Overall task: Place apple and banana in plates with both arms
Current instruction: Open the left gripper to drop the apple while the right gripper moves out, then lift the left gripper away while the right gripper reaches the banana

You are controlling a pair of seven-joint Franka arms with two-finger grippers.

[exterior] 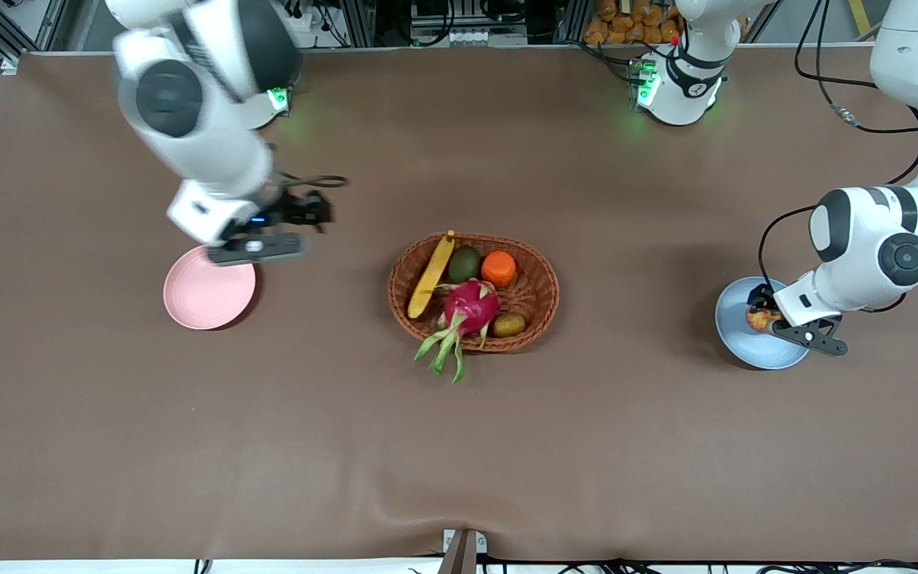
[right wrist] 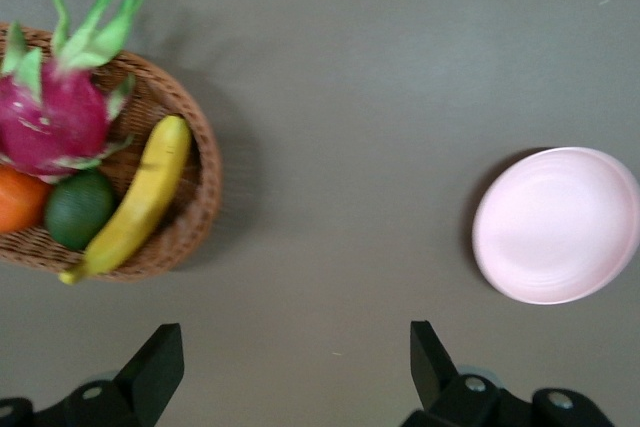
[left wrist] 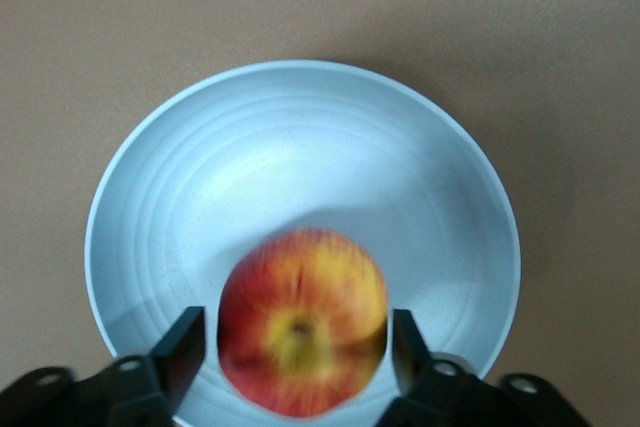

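Step in hand: left arm is setting the apple (left wrist: 302, 335) into the blue plate (left wrist: 300, 137), by my reading.
Left gripper (left wrist: 298, 352): low over the blue plate, near the bench's left-arm end; fingers (left wrist: 185, 347) stand just off the apple's sides with thin gaps showing, so parted, not clamping.
How to do it well: spread the fingers fully before lifting, then rise straight up; a sideways brush would likely roll the round fruit toward the rim.
Right gripper (right wrist: 290, 362): in the air over bare bench between pink plate (exterior: 209, 296) and basket (exterior: 473, 292); fingers wide apart, nothing held.
Banana (exterior: 430, 276): lying in the basket along the rim toward the right arm's end, not yet picked.
Textures: apple glossy, red with yellow mottling; plates matte, shallow, faintly ringed; basket brown woven oval; bench cover a dull brown cloth.
Other basket fruit: spiky magenta dragon fruit (exterior: 470, 308), orange fruit (exterior: 499, 269), dark green one (exterior: 464, 264).
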